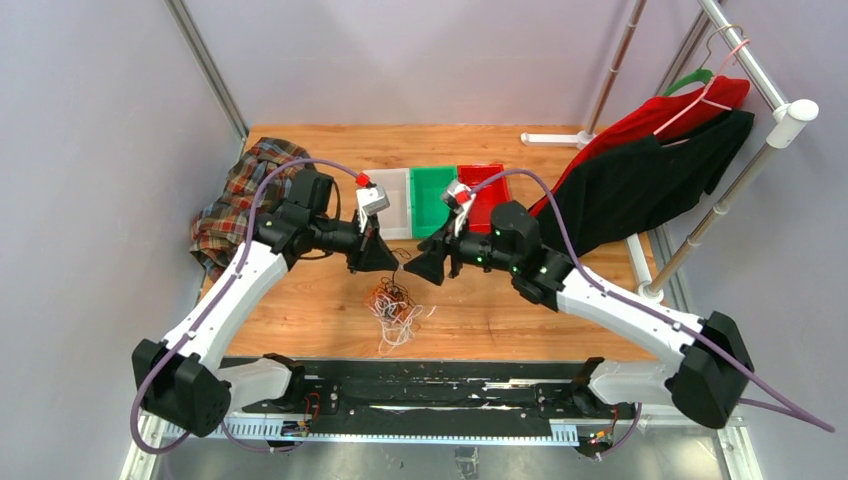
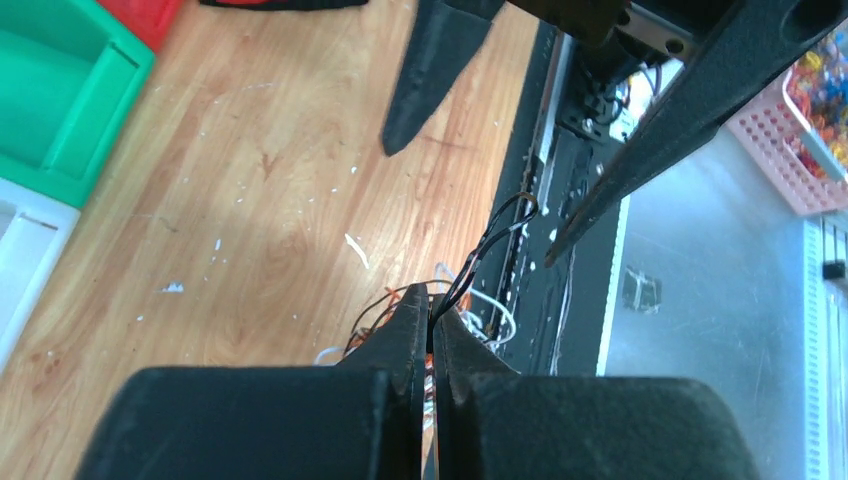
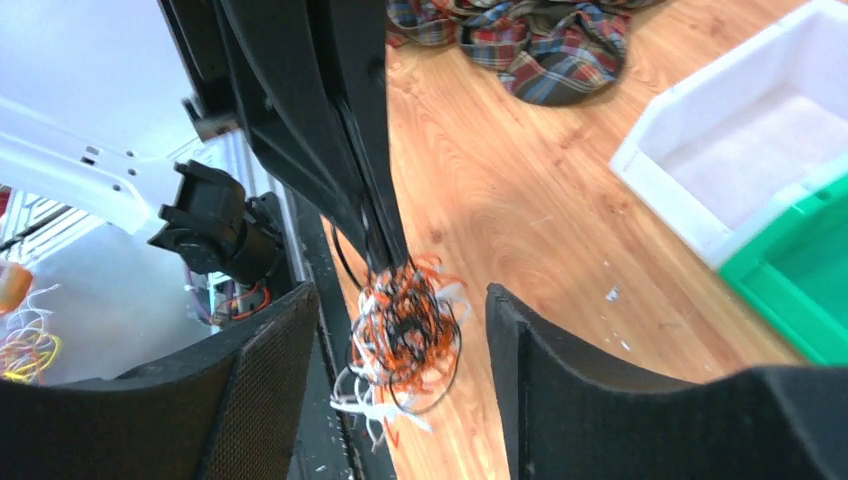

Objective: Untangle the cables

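You are pinching a black strand of the cables [image 1: 395, 310] in your left gripper [image 2: 432, 310], its jaws clamped on it. Your right gripper [image 3: 395, 300] is standing apart, holding nothing. The heap is sitting mid-table [image 1: 300, 150], toward the near edge.

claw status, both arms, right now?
Left claw: shut, pinching a black cable.
Right claw: open, holding nothing.

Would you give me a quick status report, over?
Left gripper jaws shut on black cable. Right gripper jaws open, facing tangled cables. Nothing blocking.
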{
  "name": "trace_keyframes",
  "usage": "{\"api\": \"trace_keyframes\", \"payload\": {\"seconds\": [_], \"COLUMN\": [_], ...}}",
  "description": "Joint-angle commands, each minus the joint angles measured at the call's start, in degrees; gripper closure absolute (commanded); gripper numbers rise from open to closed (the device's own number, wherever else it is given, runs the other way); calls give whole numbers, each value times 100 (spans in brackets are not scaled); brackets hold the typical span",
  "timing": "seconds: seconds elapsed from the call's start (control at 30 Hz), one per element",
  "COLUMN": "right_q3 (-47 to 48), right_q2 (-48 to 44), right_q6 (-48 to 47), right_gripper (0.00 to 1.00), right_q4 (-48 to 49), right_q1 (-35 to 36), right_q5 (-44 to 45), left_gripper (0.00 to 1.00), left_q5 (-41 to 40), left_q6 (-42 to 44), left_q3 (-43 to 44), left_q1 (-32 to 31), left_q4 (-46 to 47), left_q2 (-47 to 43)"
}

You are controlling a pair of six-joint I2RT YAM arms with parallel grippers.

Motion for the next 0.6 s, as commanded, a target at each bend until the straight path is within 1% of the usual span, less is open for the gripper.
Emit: {"api": "trace_keyframes", "payload": {"seconds": [0.0, 0.07, 0.17, 0.3, 0.47, 0.57], "right_q3": [-704, -1025, -1321, -1136, -760, -706], "right_q2": [-548, -653, -549, 11, 735, 1100], "right_q6": [42, 124, 256, 229, 173, 167], "right_gripper": [34, 30, 29, 28, 27, 28], "right_q4": [711, 1109, 1726, 2194, 2416, 2646], "right_q1": [-64, -52, 47, 247, 413, 548], "right_q5": [650, 709, 845, 1032, 1762, 1906], "left_gripper": [99, 99, 99, 99, 99, 99], "left_q5": [-402, -517, -512, -462, -406, -402], "left_q6": [-1272, -1639, -2000, -2246, -2374, -2524], "left_q3": [-191, -191, -60, 168, 360, 502], "left_q1": [-12, -16, -14, -16, -16, -12], "left_q4": [1054, 1381, 1530, 1434, 1357, 1402], "left_q2": [-452, -554, -606, -580, -641, -675]}}
